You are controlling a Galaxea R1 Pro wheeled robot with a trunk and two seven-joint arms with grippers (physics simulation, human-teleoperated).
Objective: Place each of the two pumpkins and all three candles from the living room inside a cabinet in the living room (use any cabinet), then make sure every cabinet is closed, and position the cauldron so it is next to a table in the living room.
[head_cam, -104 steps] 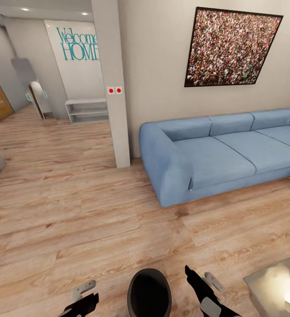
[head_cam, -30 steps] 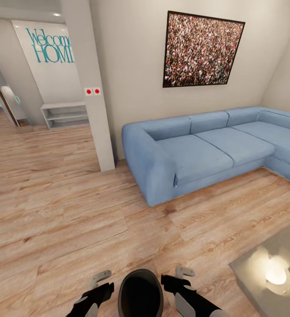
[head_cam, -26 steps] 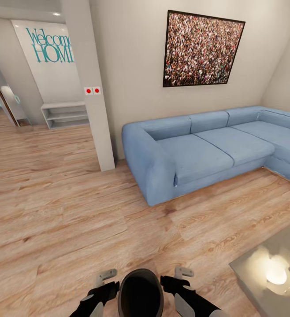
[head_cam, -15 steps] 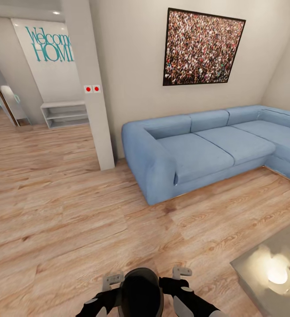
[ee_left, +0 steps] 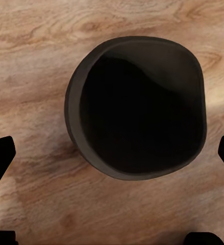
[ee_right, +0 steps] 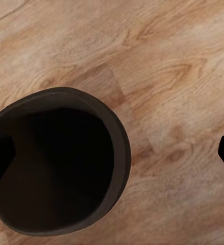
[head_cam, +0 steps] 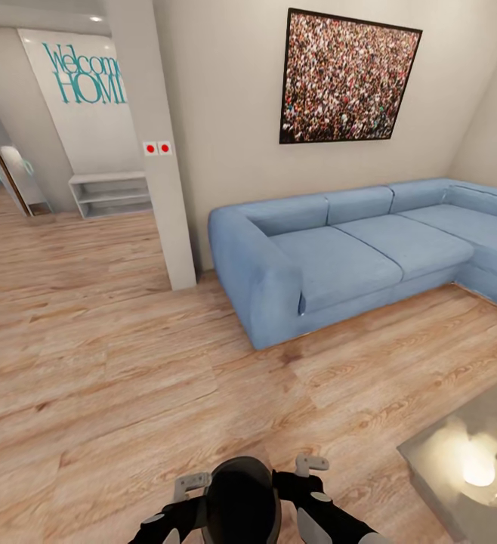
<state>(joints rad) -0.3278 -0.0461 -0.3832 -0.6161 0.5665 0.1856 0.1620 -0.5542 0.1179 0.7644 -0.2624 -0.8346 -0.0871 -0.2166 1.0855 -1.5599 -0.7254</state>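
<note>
Both grippers, the left gripper [head_cam: 192, 483] and right gripper [head_cam: 309, 467], have drawn in to flank the cauldron [head_cam: 239, 500], jaws spread wide; whether they press its sides is hard to tell. The round black pot, empty, stands upright on the wood floor [head_cam: 128, 378], near the glossy table [head_cam: 467, 468], so the lift seems imminent.

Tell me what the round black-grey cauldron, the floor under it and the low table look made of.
Round black-grey cauldron: looks like dull cast metal, matte and unreflective, though the render leaves it open.
Pale plank floor: wood or laminate, with visible grain and knots.
Low grey-brown table: glossy top, perhaps glass or polished stone, mirroring a bright light.
</note>
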